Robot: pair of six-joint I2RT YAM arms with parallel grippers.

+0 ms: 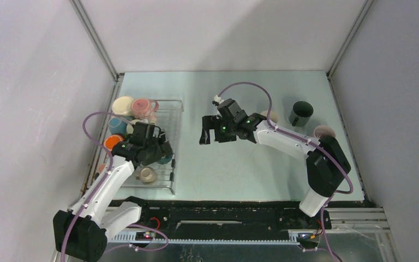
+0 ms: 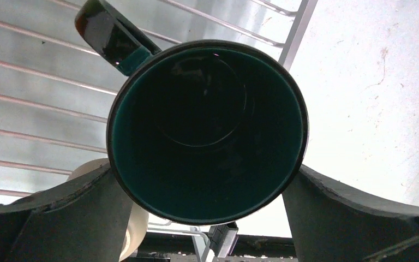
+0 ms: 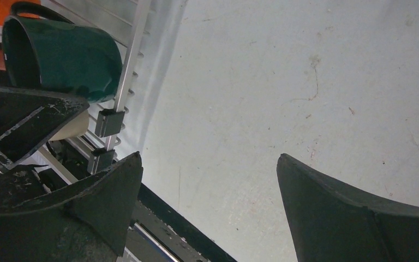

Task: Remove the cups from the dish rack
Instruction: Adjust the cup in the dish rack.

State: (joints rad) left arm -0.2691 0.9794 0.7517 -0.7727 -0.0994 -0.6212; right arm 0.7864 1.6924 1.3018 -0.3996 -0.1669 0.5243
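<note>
The left gripper is spread wide around a tilted dark teal mug at the right edge of the dish rack. The right gripper gapes over the table

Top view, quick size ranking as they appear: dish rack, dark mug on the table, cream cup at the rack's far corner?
1. dish rack: clearly largest.
2. dark mug and cream cup: they look nearly alike, too close to rank.
</note>
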